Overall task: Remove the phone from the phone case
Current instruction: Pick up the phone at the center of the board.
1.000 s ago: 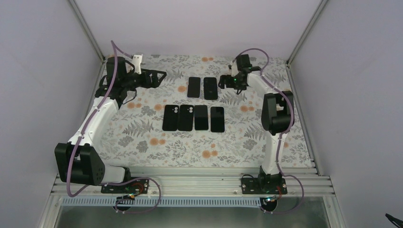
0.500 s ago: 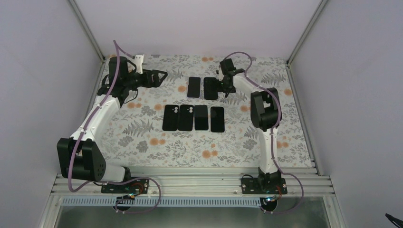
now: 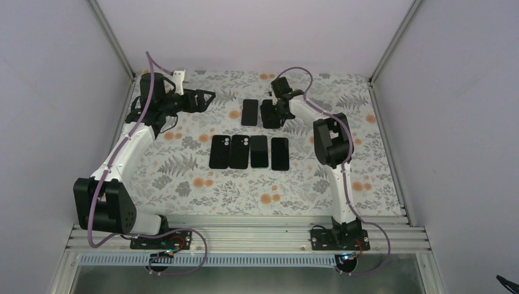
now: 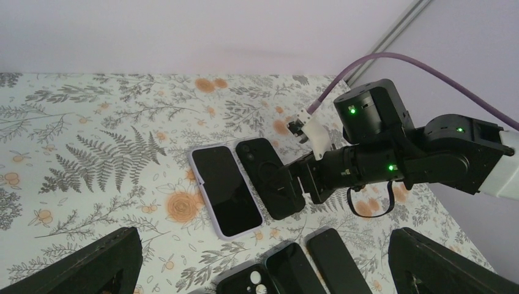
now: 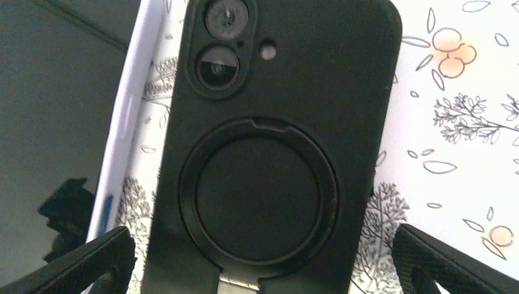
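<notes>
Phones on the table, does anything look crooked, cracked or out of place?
Nothing stands out. The phones lie flat in two neat rows on the table. The black-cased phone at the open right gripper lies camera side up, straight beside the light-cased phone; no cracks visible.

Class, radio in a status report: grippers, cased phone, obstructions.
Right gripper open, jaws straddling black ring-backed phone case. Left gripper open, hovering apart. White-edged phone lying close beside case.

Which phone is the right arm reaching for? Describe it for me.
On the flowered table, look beyond the row of four. The black-cased phone there lies back up, with a round ring; its pale-cased neighbour, to the left, shows its screen.
</notes>
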